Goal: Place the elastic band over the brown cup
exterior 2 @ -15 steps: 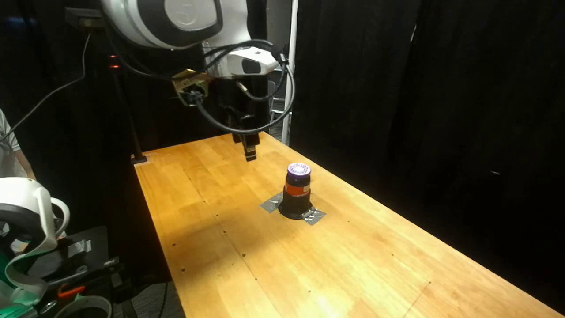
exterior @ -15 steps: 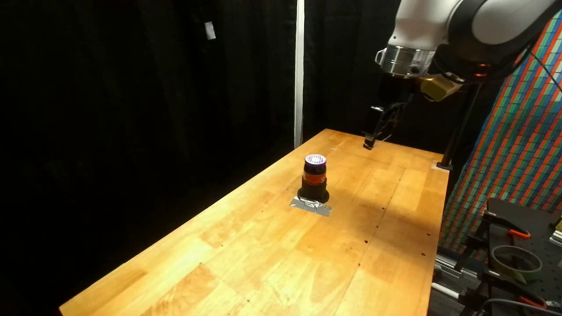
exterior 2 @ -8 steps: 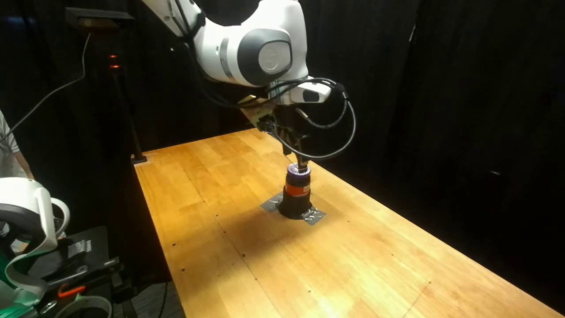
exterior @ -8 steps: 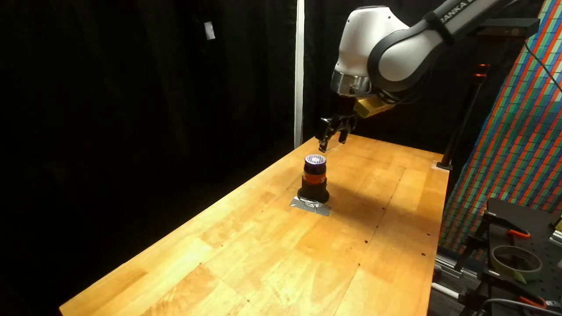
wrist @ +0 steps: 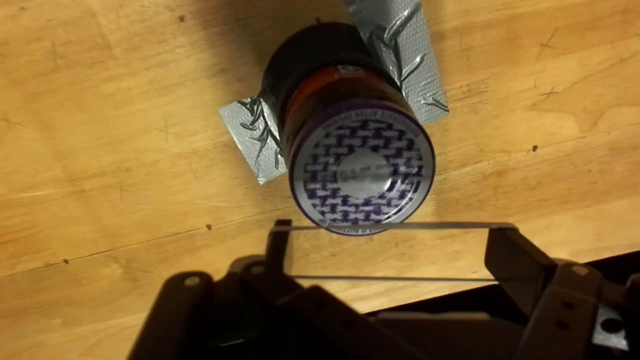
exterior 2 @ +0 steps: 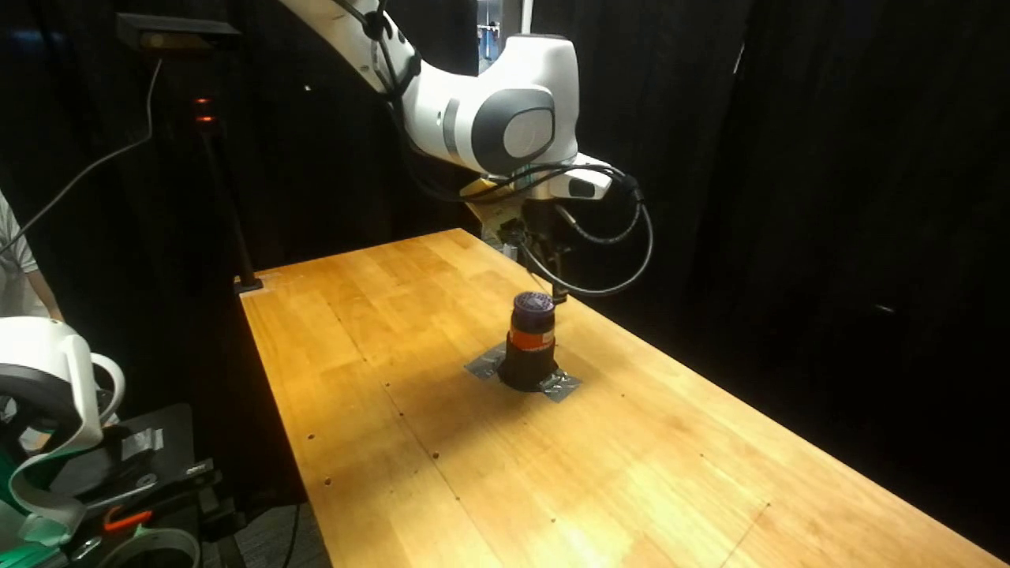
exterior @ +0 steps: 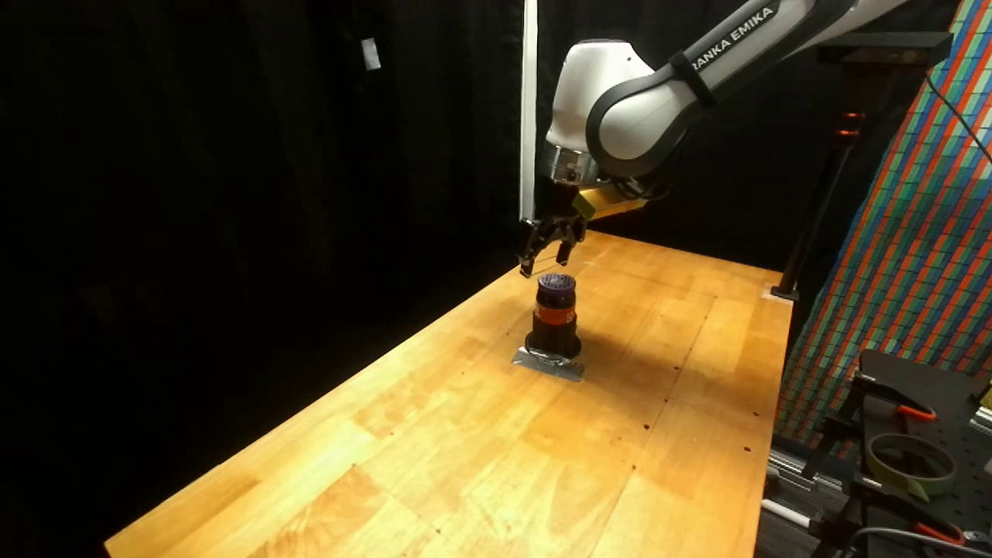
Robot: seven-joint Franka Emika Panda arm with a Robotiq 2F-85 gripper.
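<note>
The brown cup point(exterior: 556, 314) is a small upright jar-like cylinder, dark with a reddish-orange band. It also shows in an exterior view point(exterior 2: 533, 339) and in the wrist view point(wrist: 360, 170), where its top is a purple-and-white patterned lid. Its lower part sits in a black round base point(exterior 2: 527, 368). My gripper point(wrist: 392, 226) is open, its fingers spread apart. The elastic band point(wrist: 450, 225) is stretched around both fingers as two thin strands. In the wrist view the farther strand crosses the lid's near edge. In an exterior view the gripper point(exterior: 545, 267) is higher than the lid and beyond it.
Silver tape point(wrist: 410, 60) holds the black base to the wooden table point(exterior: 496, 449). The table's edge passes close beneath the gripper. Black curtains point(exterior 2: 789, 197) hang behind. A dark side cart with a tape roll point(exterior: 912, 465) stands beside the table.
The arm has swung across the table from the far side toward the cup and come lower. Its shadow has moved onto the cup's lid. The cup has not moved; the gripper stays open.
</note>
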